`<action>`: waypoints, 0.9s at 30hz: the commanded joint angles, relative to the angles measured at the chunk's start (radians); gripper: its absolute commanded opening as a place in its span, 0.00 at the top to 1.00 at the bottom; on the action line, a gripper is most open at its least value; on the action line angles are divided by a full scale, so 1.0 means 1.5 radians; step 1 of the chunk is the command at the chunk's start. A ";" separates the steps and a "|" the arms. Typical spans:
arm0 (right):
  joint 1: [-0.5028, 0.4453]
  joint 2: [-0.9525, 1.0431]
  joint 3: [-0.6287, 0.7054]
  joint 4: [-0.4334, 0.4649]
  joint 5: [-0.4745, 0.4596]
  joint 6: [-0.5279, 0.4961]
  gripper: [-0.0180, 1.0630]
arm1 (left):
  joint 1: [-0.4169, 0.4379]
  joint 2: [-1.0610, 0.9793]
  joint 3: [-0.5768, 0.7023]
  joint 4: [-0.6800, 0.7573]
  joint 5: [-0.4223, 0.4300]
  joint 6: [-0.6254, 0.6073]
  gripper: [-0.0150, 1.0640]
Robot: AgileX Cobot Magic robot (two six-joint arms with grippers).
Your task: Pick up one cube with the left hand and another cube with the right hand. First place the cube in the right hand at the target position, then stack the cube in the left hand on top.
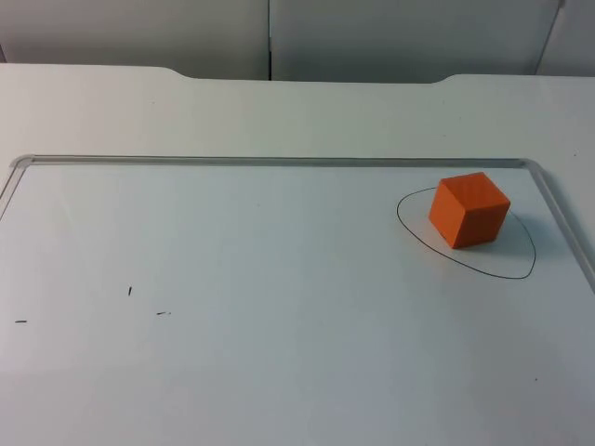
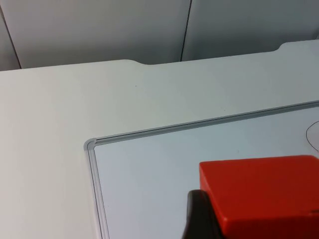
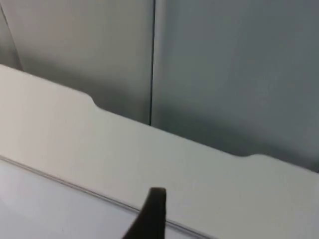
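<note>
Orange and matte, a solid cube [image 1: 469, 210] sits on a white dry-erase board [image 1: 279, 307] inside a hand-drawn black oval outline [image 1: 502, 272], near the board's far right corner in the top view; its edges are crisp and its faces plain. The board has a thin rounded silver frame [image 1: 279, 161] and lies flat on the smooth white desk [image 1: 279, 111], which ends at a grey partition wall [image 1: 390, 37] with vertical seams. A few short black pen marks [image 1: 129, 291] dot the board's left side.

From the left wrist, a second orange-red cube [image 2: 259, 191] looms close, gripped by the left pincer [image 2: 249, 219], one black fingertip [image 2: 199, 219] pressed against its side, above the board's framed corner.

From the right wrist, the right pincer's single black fingertip [image 3: 149, 216] stands over the board's frame and the white desk; whether that pincer is wide or narrow cannot be told.
</note>
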 commanded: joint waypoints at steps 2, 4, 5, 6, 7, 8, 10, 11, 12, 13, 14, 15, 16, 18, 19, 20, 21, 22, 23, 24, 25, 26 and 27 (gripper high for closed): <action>0.002 -0.087 0.002 0.002 0.046 -0.027 0.21 | -0.003 -0.003 0.001 -0.014 -0.023 0.006 0.99; 0.002 -0.109 0.005 0.002 0.056 -0.033 0.22 | -0.003 -0.003 0.001 -0.014 -0.025 0.006 0.99; 0.002 -0.137 0.015 0.002 0.057 -0.042 0.23 | -0.003 -0.003 0.001 -0.014 -0.026 0.006 0.99; 0.002 -0.160 0.032 0.002 0.049 -0.044 0.23 | -0.003 -0.003 0.001 -0.014 -0.029 0.008 0.99; 0.002 -0.189 0.055 0.002 0.042 -0.045 0.23 | -0.003 -0.003 0.001 -0.014 -0.031 0.011 0.99; 0.002 -0.189 0.055 0.002 0.042 -0.045 0.23 | -0.003 -0.003 0.001 -0.014 -0.031 0.011 0.99; 0.002 -0.242 0.106 0.002 0.029 -0.047 0.23 | -0.003 -0.003 0.001 -0.020 -0.037 0.016 0.99; 0.002 -0.261 0.126 0.005 0.027 -0.047 0.23 | -0.003 -0.003 0.001 -0.025 -0.041 0.021 0.99; 0.002 -0.283 0.144 0.007 0.026 -0.046 0.23 | -0.003 -0.001 0.001 -0.031 -0.045 0.031 0.99; 0.002 -0.303 0.164 0.009 0.026 -0.043 0.23 | -0.003 0.000 0.001 -0.045 -0.050 0.042 0.99; 0.002 -0.303 0.164 0.009 0.026 -0.043 0.23 | -0.003 0.000 0.001 -0.045 -0.050 0.042 0.99; 0.002 -0.319 0.181 0.016 0.026 -0.043 0.23 | -0.003 0.006 0.001 -0.057 -0.053 0.056 0.99; 0.002 -0.336 0.194 0.024 0.028 -0.043 0.23 | -0.003 0.012 0.001 -0.073 -0.057 0.075 0.99; 0.002 -0.369 0.207 0.040 0.043 -0.044 0.23 | -0.003 0.044 0.001 -0.151 -0.075 0.149 0.99; 0.002 -0.369 0.207 0.040 0.043 -0.044 0.23 | -0.003 0.044 0.001 -0.151 -0.075 0.149 0.99; 0.002 -0.380 0.210 0.042 0.053 -0.044 0.23 | -0.003 0.062 0.001 -0.195 -0.084 0.192 0.99; 0.002 -0.399 0.210 0.042 0.072 -0.044 0.23 | -0.003 0.083 0.001 -0.248 -0.091 0.245 0.99; 0.002 -0.410 0.210 0.043 0.081 -0.044 0.23 | -0.003 0.102 0.001 -0.296 -0.096 0.294 0.99; 0.002 -0.418 0.210 0.043 0.087 -0.044 0.23 | -0.003 0.128 0.001 -0.360 -0.099 0.358 0.99; 0.002 -0.426 0.211 0.045 0.091 -0.044 0.23 | -0.003 0.152 0.001 -0.416 -0.099 0.418 0.99; 0.002 -0.426 0.211 0.045 0.091 -0.044 0.23 | -0.003 0.152 0.001 -0.416 -0.099 0.418 0.99; 0.002 -0.435 0.211 0.046 0.092 -0.044 0.23 | -0.003 0.182 0.001 -0.486 -0.099 0.489 0.99; 0.002 -0.441 0.214 0.046 0.094 -0.044 0.23 | -0.003 0.212 0.001 -0.554 -0.099 0.545 0.99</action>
